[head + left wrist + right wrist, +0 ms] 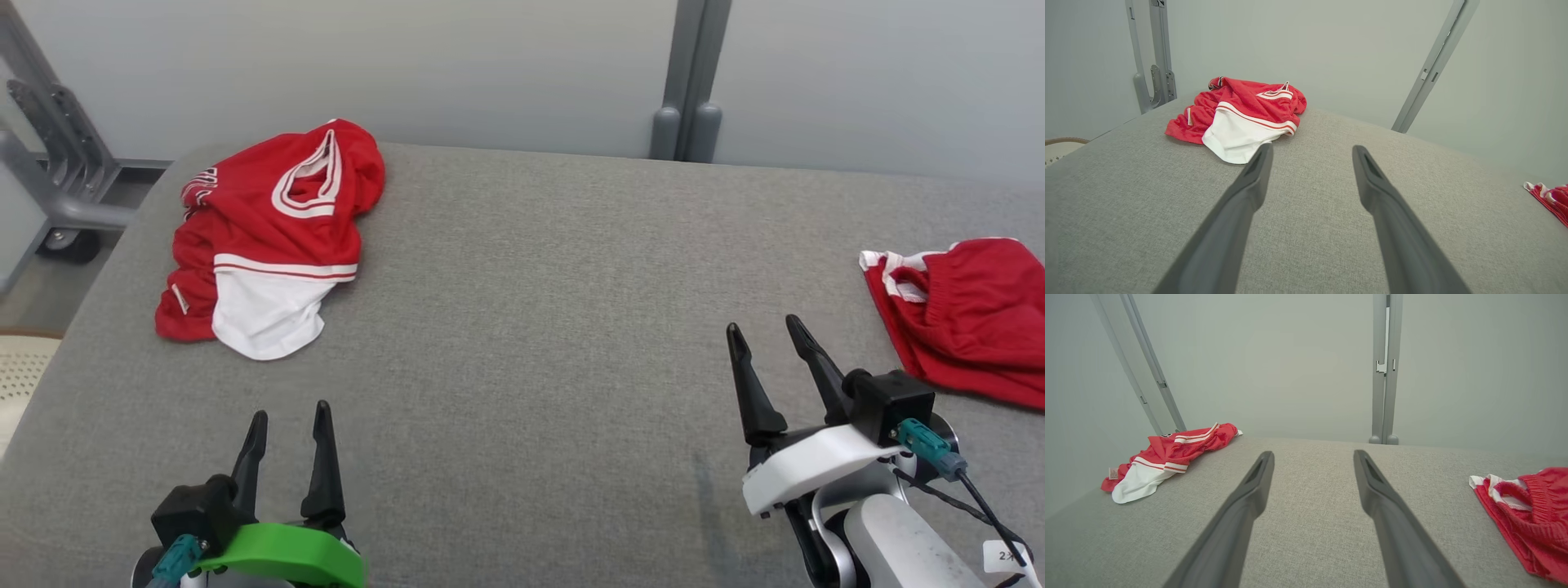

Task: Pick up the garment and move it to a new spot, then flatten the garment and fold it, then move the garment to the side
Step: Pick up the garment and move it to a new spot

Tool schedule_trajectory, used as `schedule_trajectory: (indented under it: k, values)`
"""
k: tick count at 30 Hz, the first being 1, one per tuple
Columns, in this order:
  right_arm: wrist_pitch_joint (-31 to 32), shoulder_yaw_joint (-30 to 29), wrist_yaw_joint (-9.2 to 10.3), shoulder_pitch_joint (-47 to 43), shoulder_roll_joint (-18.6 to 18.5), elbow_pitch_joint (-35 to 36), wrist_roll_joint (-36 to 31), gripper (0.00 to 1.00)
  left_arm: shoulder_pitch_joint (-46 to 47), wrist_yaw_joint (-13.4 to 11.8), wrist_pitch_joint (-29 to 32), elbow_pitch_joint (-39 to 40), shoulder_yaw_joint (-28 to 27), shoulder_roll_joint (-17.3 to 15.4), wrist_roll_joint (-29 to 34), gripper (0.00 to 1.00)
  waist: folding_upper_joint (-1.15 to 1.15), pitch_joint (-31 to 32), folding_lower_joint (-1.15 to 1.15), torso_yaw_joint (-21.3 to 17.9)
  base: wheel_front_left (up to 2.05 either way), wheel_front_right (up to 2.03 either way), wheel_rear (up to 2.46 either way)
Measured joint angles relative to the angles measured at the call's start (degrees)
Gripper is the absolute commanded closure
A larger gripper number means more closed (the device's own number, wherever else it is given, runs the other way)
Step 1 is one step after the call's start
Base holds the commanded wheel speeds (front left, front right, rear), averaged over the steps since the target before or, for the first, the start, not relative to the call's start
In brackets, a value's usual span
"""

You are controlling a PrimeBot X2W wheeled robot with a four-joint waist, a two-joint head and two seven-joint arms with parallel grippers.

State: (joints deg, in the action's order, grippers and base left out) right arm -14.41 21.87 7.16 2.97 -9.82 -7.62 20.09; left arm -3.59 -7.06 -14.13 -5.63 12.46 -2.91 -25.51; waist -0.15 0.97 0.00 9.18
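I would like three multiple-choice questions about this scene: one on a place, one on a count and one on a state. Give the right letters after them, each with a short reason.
1. Where on the grey table does the crumpled red and white jersey lie?
A. far left
B. centre
C. near right

2. How many garments lie on the table?
A. one
B. two
C. four

3. In what state is the left gripper?
A. shut on the jersey
B. shut, empty
C. open, empty

Answers:
1 A: in the head view it lies by the far left corner.
2 B: there is the jersey, and the red shorts at the right edge.
3 C: its fingers stand apart over bare table.
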Motion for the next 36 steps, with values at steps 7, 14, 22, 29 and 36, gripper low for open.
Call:
schedule_trajectory:
  k: [7,14,22,29,36]
  values:
    - [0.3,0.1,0.00,-0.5,0.1,0.5,0.0,0.00,0.0,0.0,0.1,0.0,0.7,0.0,0.6,0.00,0.00,0.4,0.00,5.8,0.00,0.00,0.00]
    - [1.1,1.5,-0.01,-1.0,1.0,0.6,-0.4,0.00,-0.6,0.0,0.4,0.6,-0.5,0.0,0.6,0.00,0.00,0.7,0.00,9.5,0.00,0.00,0.00]
    - [1.9,2.1,-0.01,-1.0,0.9,0.8,-0.5,0.00,-1.7,0.0,0.4,2.2,-1.5,0.0,0.6,0.00,0.00,0.4,0.00,8.5,0.00,0.00,0.00]
    - [2.9,1.2,-0.01,-0.7,0.2,2.1,-1.7,0.00,1.1,0.0,1.5,4.6,-1.8,-2.0,2.1,0.00,0.00,-1.4,0.00,7.3,0.00,0.00,0.00]
    - [4.0,0.3,0.00,3.4,-2.0,4.9,-3.7,0.00,11.9,0.5,6.6,6.9,-3.8,-5.6,1.9,0.00,0.00,-4.4,0.00,6.0,0.00,0.00,0.00]
